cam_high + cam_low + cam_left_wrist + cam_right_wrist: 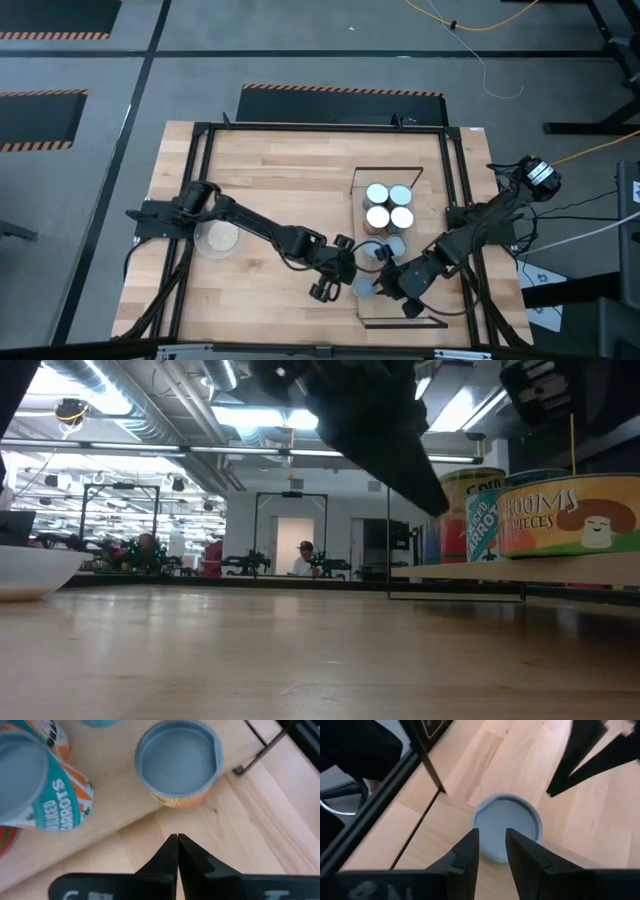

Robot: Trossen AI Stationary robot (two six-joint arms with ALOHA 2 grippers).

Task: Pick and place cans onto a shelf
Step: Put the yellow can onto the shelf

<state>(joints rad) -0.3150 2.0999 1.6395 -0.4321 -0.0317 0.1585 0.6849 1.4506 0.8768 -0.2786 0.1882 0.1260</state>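
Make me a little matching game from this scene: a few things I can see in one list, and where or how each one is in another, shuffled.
Things:
1. left gripper
2. right gripper
3. clear dish
4. four shiny-topped cans

Place or state:
A. packed in a square at the far end of the shelf
B. fingers pressed shut, holding nothing
C. fingers apart above a blue-grey can top
D. on the table beside the left arm, away from the shelf

Pairs: 1-B, 2-C, 3-D, 4-A

Blue-grey-topped can has an orange base; the teal can bears white lettering and orange carrots.
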